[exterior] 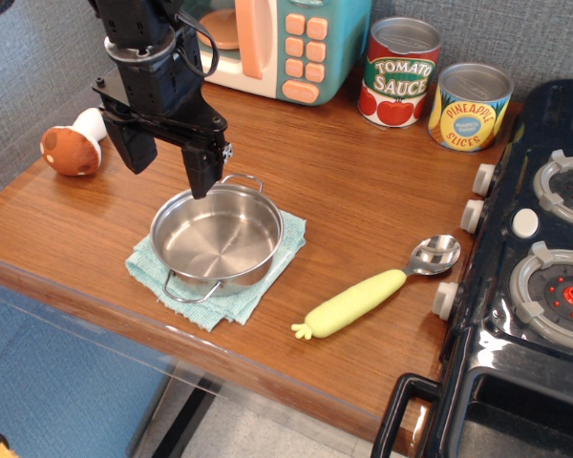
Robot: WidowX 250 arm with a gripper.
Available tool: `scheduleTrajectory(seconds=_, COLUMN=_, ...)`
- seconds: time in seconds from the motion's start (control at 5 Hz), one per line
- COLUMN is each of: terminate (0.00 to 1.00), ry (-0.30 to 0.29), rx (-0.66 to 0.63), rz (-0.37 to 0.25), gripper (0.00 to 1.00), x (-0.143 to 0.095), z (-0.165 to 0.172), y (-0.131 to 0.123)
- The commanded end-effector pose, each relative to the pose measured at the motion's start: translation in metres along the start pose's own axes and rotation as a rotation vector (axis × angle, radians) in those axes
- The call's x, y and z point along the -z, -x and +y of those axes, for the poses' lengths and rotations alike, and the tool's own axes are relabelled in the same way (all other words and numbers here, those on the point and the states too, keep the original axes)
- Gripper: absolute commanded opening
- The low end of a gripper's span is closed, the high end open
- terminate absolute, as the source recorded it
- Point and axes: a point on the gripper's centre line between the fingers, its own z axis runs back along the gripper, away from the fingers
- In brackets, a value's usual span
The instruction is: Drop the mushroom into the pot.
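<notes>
The mushroom (74,145) lies on its side at the table's left edge, reddish-brown spotted cap toward the front, white stem toward the back. The shiny steel pot (217,235) sits empty on a teal cloth, with wire loop handles front and back. My gripper (168,172) is open and empty, fingers pointing down, hovering above the table between the mushroom and the pot. Its right finger hangs just over the pot's far left rim. The left finger stands a little to the right of the mushroom.
A teal cloth (285,250) lies under the pot. A yellow-handled spoon (374,289) lies to the right. A tomato sauce can (398,72) and a pineapple can (469,106) stand at the back. A toy microwave (286,43) is behind; a toy stove (544,267) at right.
</notes>
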Motion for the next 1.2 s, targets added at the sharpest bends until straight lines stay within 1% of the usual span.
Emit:
scheduleTrajectory(seconds=0.0, terminate=0.0, ry=0.0, rx=0.0, rz=0.0, gripper=1.0, x=0.0, z=0.0, y=0.0)
scheduleTrajectory(seconds=0.4, terminate=0.0, ry=-0.034, rx=-0.206, rz=0.003, gripper=1.0, x=-0.009, z=0.053, y=-0.007)
scheduleTrajectory(seconds=0.6, terminate=0.0, ry=-0.094, rx=-0.305, rz=-0.017, gripper=1.0, x=-0.02, z=0.087, y=-0.003)
scheduleTrajectory(seconds=0.8, terminate=0.0, ry=-0.144, rx=-0.404, rz=-0.005, gripper=1.0, x=-0.025, z=0.121, y=0.006)
scheduleTrajectory(seconds=1.0, terminate=0.0, ry=-0.183, rx=-0.433, rz=0.017, gripper=1.0, x=-0.022, z=0.135, y=0.01)
